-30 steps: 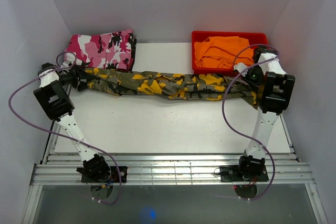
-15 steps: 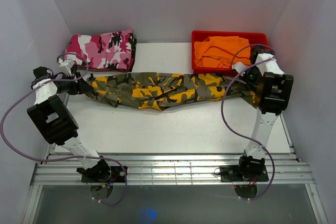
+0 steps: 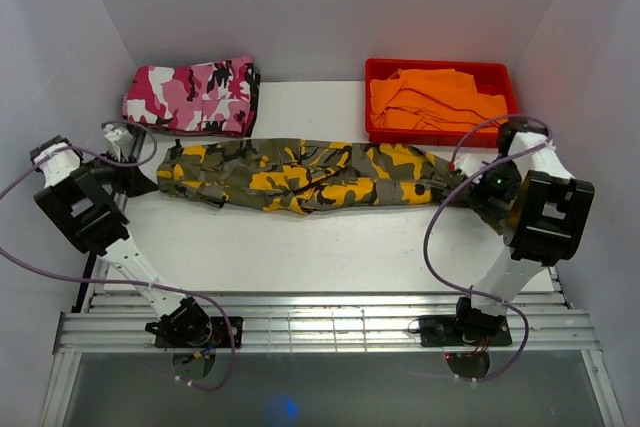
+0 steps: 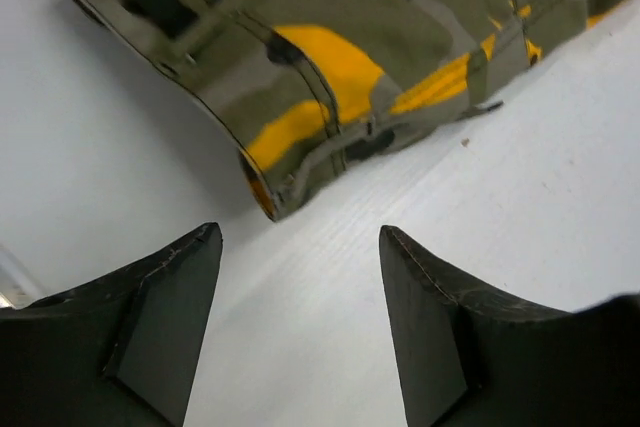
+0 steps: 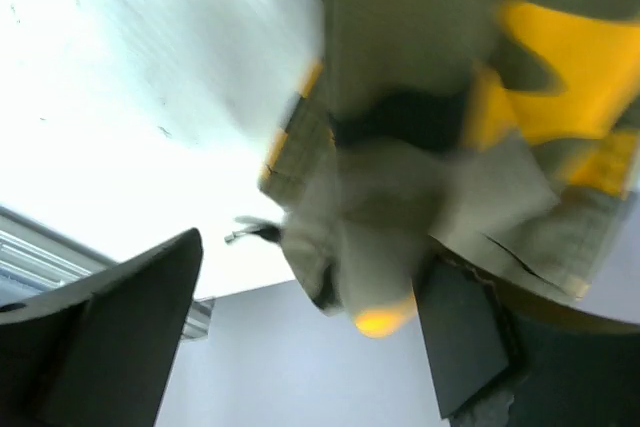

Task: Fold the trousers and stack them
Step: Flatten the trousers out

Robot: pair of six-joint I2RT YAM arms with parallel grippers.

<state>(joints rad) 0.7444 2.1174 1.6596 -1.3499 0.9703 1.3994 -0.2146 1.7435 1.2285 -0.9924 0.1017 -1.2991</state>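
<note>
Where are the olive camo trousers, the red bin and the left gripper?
olive camo trousers (image 3: 300, 175), top view, middle of the bunched legs.
red bin (image 3: 425, 135), top view, its near wall.
left gripper (image 4: 298, 239), left wrist view, midway between its open fingertips.

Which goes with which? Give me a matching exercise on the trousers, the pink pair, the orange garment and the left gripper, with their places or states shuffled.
1. trousers
2. pink pair
3. orange garment
4. left gripper

A. in the red bin
B. folded, at the far left of the table
C. laid lengthwise across the middle
D. open, just off the trousers' end

Pairs: 1-C, 2-B, 3-A, 4-D
</note>
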